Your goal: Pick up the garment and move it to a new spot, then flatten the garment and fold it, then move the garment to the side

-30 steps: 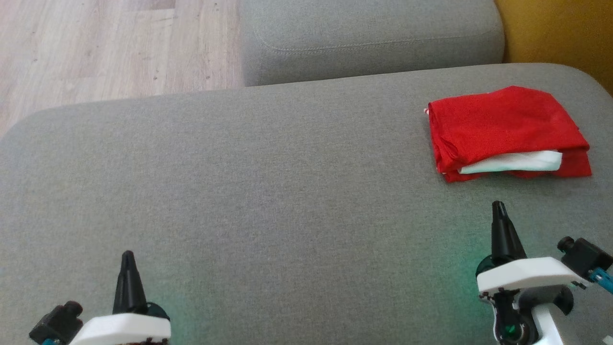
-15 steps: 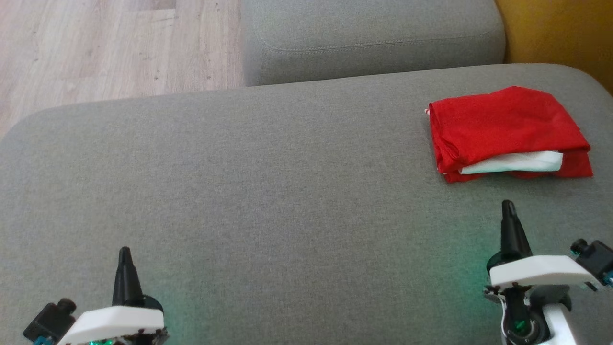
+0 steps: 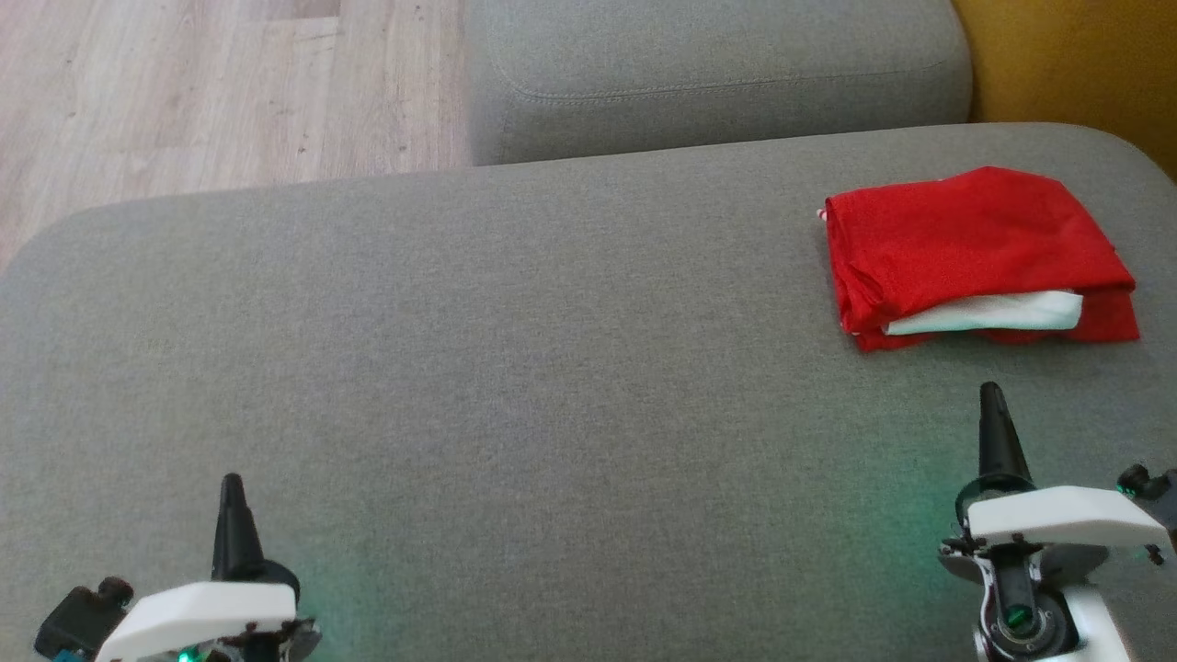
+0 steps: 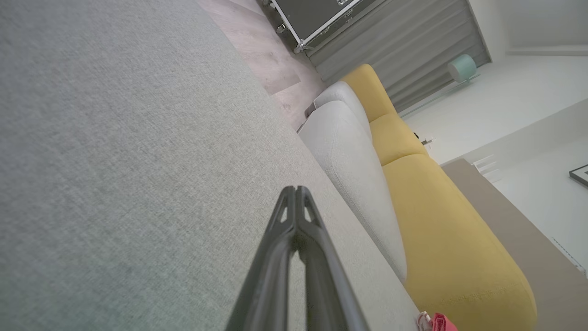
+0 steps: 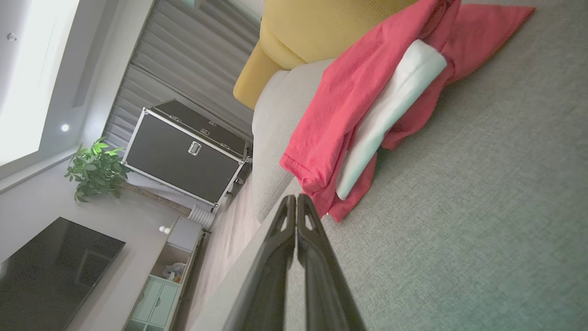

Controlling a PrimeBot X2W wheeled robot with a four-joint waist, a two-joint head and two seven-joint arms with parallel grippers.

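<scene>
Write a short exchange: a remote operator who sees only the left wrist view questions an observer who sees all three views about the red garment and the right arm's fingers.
Operator: I see just a red scrap of the garment at my picture's bottom edge. Is it folded?
Observer: Yes. It lies folded in a compact stack on the grey cushion, toward the robot's right.
Operator: Is it all red?
Observer: No. A white layer shows between the red folds along the near edge.
Operator: Where are the right fingers?
Observer: Shut together and holding nothing, just short of the garment's near edge, not touching it.
</scene>
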